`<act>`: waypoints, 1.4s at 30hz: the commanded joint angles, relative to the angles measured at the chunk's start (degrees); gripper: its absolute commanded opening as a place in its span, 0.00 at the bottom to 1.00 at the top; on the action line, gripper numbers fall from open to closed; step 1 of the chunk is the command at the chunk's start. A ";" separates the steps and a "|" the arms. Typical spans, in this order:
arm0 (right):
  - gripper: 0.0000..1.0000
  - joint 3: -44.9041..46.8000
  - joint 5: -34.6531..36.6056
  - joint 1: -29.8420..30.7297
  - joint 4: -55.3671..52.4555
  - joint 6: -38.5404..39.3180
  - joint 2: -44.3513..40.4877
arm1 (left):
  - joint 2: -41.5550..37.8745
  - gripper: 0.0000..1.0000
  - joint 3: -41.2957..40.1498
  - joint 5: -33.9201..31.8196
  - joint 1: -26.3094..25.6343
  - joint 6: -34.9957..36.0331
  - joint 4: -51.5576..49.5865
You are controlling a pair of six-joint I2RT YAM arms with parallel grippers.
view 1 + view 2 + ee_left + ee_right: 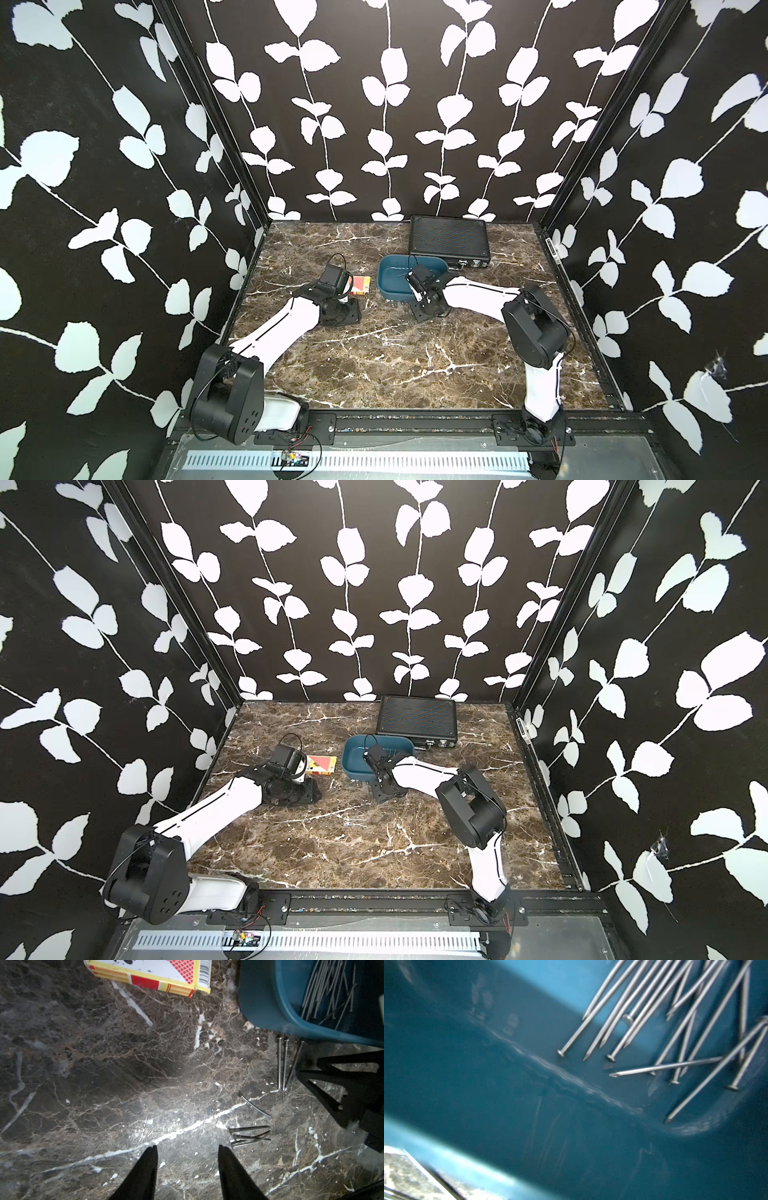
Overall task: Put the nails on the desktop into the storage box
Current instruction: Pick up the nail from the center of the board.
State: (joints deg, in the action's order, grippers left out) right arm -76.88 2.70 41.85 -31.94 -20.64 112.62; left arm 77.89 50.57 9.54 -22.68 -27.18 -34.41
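Nearest us, the left gripper (187,1148) shows its two black fingertips standing apart above the desktop (93,1076) with nothing between them, so we read it as released. We take the storage box (259,1001) as our landmark.

On its near side, well apart from its wall, a small cluster of nails (249,1136) lies crossed on the marble, just beside the left gripper's tips. One bent nail (254,1105) lies a little closer to the box. Three more lie side by side with their heads almost at the foot of the box's wall.

Right beside those three we see the right gripper (422,312), lowered to the desktop just in front of the box's near wall. Its black fingers are partly cut off in the left wrist view, and we cannot tell whether it is clenched or released, nor whether it touches a nail.

Inside the box, many nails rest on the floor, gathered toward one rounded corner, most roughly parallel and a few crossing.

To the left of the box — near it, not touching — lies a yellow, red and white card box (359,286). Behind the box, close to its far right corner, sits a black ribbed case (449,237).
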 commanded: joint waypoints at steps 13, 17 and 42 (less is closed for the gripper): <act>0.50 0.60 -3.22 -0.62 3.66 -7.16 -0.08 | -0.96 0.49 0.85 -0.40 0.42 1.12 -2.26; 0.50 0.00 -3.75 -0.58 4.07 -7.83 1.52 | -1.07 0.49 1.07 -0.56 0.36 1.33 -2.84; 0.00 10.97 -1.45 -1.06 -0.92 0.93 -3.81 | -0.58 0.50 -0.52 -0.25 0.32 -0.87 0.24</act>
State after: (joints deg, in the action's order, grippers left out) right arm -70.00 0.89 41.15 -24.08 -21.87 109.91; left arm 78.19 50.63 9.41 -22.68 -27.22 -35.31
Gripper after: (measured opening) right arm 0.042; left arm 0.496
